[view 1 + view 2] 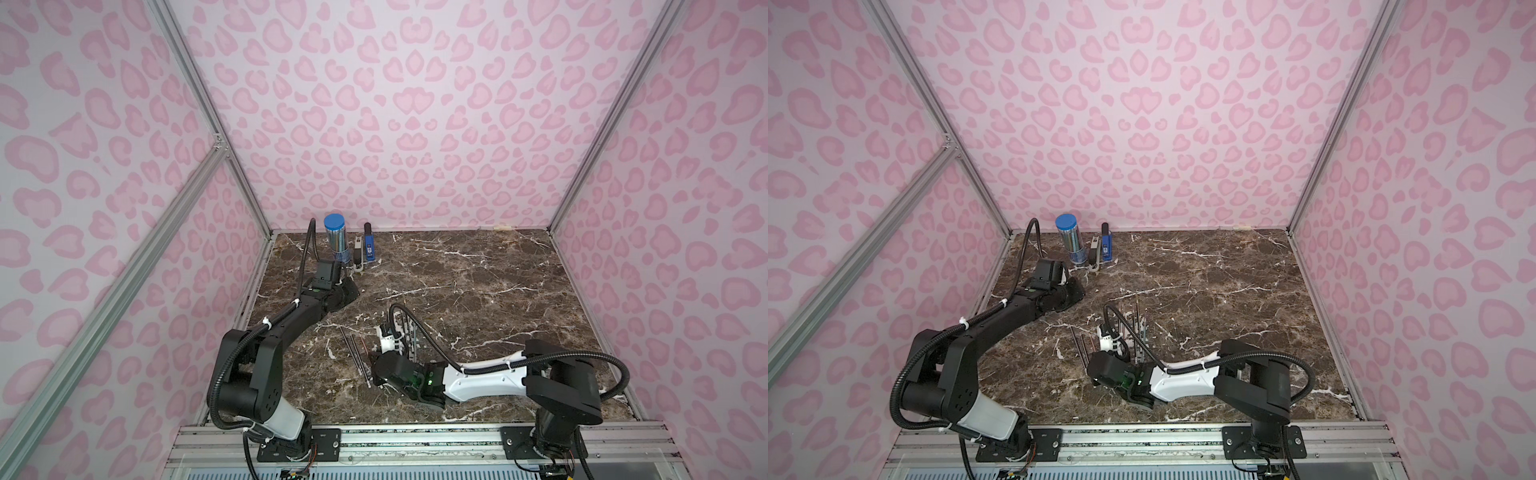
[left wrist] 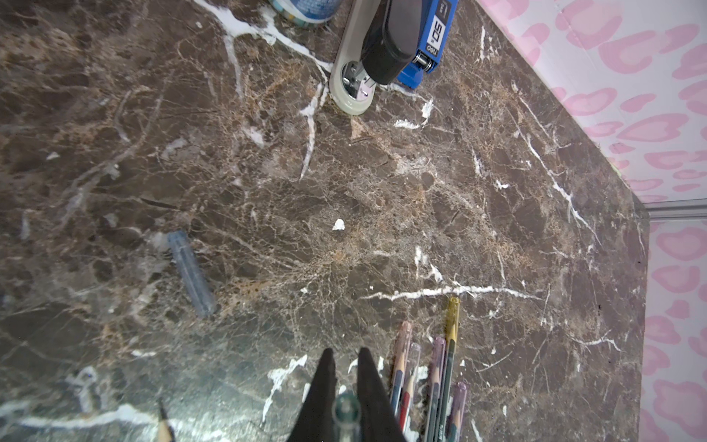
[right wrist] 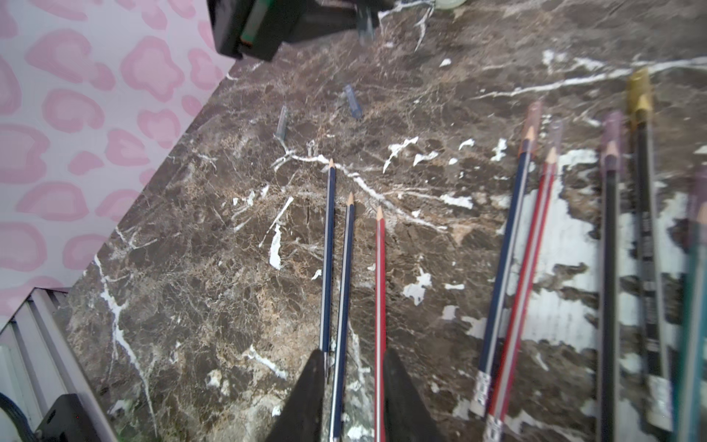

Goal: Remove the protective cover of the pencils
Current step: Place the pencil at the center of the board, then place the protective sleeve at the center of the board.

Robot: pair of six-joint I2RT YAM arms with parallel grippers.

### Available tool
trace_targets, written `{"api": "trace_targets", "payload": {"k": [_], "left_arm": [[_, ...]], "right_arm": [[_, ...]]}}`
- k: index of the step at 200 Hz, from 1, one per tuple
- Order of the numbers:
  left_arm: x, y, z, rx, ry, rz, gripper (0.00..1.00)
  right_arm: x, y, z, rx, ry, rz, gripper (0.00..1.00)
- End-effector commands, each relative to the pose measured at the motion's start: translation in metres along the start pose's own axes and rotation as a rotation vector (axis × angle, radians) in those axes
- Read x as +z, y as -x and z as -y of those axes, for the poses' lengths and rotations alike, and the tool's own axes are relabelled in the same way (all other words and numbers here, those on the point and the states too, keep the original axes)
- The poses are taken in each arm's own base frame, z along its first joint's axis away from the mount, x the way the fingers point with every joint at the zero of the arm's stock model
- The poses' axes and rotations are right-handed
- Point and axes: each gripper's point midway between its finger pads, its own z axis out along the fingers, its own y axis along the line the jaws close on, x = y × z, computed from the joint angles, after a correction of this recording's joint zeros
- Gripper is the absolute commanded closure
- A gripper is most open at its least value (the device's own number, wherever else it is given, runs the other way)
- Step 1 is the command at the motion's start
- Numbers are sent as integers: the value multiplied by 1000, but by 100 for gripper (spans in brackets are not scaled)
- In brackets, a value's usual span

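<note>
The pencils are lying near the front of the brown marble table in two groups. Three are showing bare sharpened tips, and just beside them five capped pencils are wearing clear covers. The right gripper is sitting low over the bare three, its fingers apart, with two pencils lying between them. The left gripper, farther back, is pinching a clear cap. A loose cap is lying on the marble. A stapler is lying beside an upright blue-lidded tube at the back wall.
</note>
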Motion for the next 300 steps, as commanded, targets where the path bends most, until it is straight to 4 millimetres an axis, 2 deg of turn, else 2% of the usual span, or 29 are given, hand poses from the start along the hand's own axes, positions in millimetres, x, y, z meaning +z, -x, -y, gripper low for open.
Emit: {"api": "trace_targets", "payload": {"k": [1, 52, 76, 104, 161, 178, 206, 235, 300], "left_arm": [[10, -1, 1, 14, 20, -15, 95], [46, -14, 0, 29, 76, -88, 94], [56, -14, -11, 28, 136, -98, 92], [62, -14, -15, 37, 165, -109, 91], [74, -22, -28, 33, 210, -144, 90], [74, -22, -31, 33, 224, -144, 86], [71, -21, -32, 39, 239, -137, 85], [67, -19, -34, 40, 246, -131, 75], [58, -15, -29, 42, 233, -117, 74]], "right_arm": [[-9, 6, 18, -1, -52, 41, 69], [-17, 6, 46, 49, -85, 50, 68], [-16, 2, 54, 58, -97, 41, 67], [-14, 1, 58, 66, -98, 34, 67], [-5, 1, 52, 54, -94, 14, 66], [-3, 1, 51, 53, -92, 9, 67], [-1, 2, 50, 52, -87, 7, 66], [2, 3, 50, 51, -88, 2, 66], [12, 3, 55, 53, -100, -22, 66]]}}
